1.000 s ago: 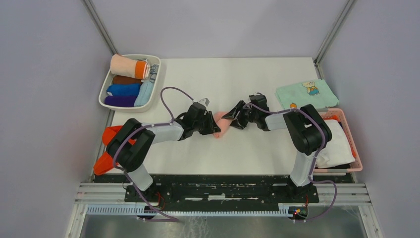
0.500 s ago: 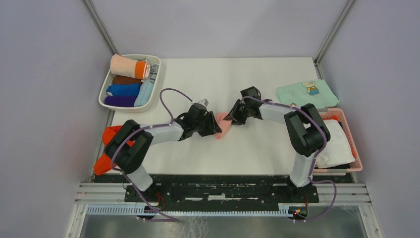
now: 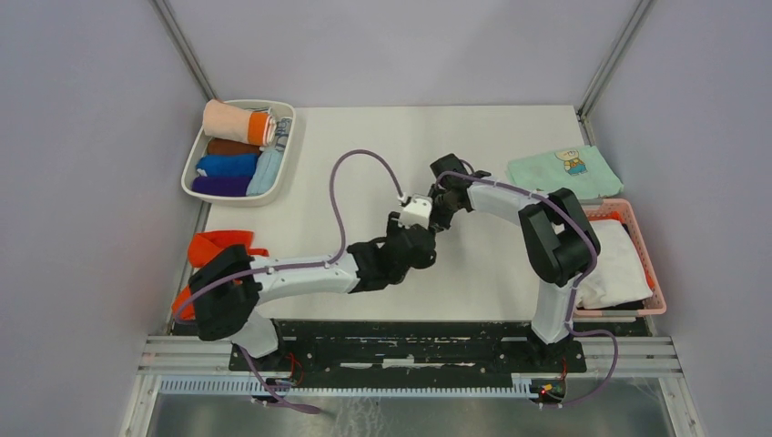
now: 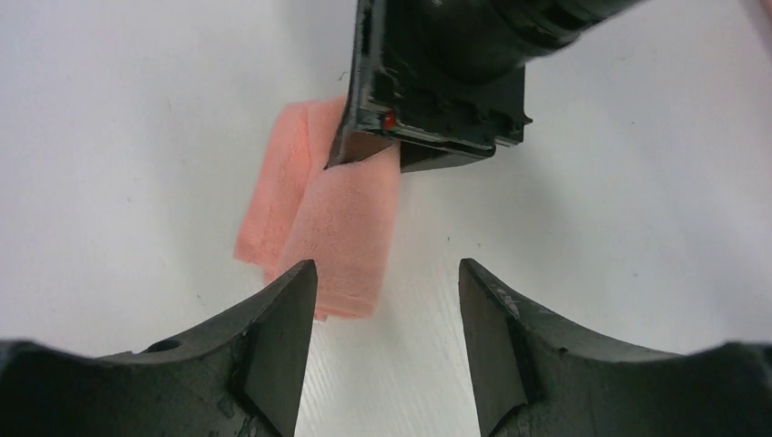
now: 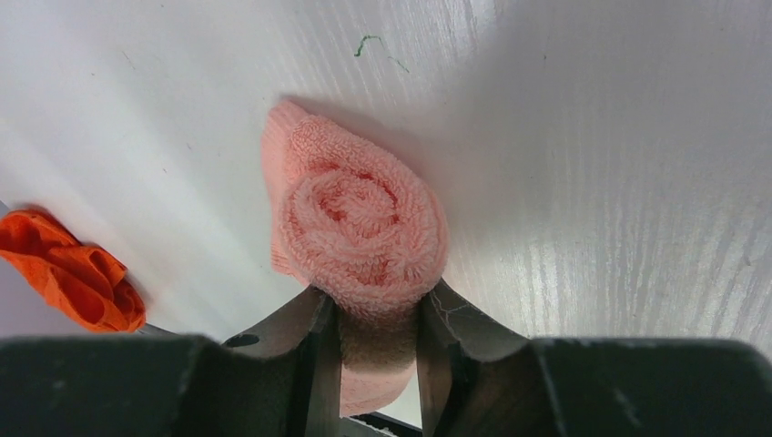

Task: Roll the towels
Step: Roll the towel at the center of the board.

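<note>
At mid-table, right gripper [image 5: 376, 319] pinches one rolled pink towel [image 5: 360, 223]; left gripper [image 4: 385, 273] spread nearby

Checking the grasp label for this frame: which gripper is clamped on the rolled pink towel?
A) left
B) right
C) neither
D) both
B: the right wrist view shows the right gripper with both fingers pressed onto the rolled pink towel, while the left gripper stands open, not closed on it.
</note>
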Tool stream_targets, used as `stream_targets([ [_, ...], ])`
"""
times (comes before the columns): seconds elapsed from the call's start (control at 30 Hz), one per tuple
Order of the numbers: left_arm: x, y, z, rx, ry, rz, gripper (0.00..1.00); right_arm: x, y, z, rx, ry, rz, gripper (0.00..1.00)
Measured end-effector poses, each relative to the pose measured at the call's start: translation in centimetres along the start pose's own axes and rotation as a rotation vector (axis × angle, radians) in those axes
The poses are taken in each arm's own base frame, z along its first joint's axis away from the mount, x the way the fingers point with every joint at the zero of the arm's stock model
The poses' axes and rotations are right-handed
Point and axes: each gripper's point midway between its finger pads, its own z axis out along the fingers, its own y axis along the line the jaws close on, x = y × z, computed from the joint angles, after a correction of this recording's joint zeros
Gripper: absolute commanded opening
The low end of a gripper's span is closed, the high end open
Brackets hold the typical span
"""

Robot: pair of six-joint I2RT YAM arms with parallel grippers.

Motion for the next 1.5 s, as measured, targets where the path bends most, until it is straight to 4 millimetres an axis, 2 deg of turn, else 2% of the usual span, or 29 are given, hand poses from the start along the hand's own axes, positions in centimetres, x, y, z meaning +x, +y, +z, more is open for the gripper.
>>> stream_targets([
  [0.07,0.3,-0.9,0.3,-0.042,-0.03,0.113,0.66,0.0,0.0,0.0,0.006,0.006,0.003,0.3],
  [0.2,2.6,-1.6,1.6,-0.114,-0.038,0.339,0.66,0.2,0.0,-0.1,0.02,0.019,0.006,0.3],
  [0.33,4.6,-1.2,2.6,-0.171,-0.03,0.527,0.66,0.5,-0.2,-0.2,0.03,0.038,0.01,0.3],
  [0.47,5.1,-1.0,3.5,-0.213,-0.043,0.644,0.66,0.8,-0.3,-0.2,0.035,0.056,0.013,0.3],
  [0.7,5.6,-1.4,5.2,-0.254,-0.044,0.737,0.67,1.2,-0.4,-0.4,0.042,0.075,0.015,0.3],
  [0.83,6.3,-0.9,5.9,-0.289,-0.021,0.772,0.67,1.2,-0.4,-0.3,0.043,0.076,0.015,0.3],
  [0.97,6.2,-0.5,6.3,-0.323,0.005,0.785,0.67,1.2,-0.4,-0.4,0.043,0.077,0.015,0.3],
  [1.5,6.2,0.6,6.3,-0.389,0.028,0.775,0.67,1.4,-0.3,-0.2,0.032,0.09,0.016,0.3],
])
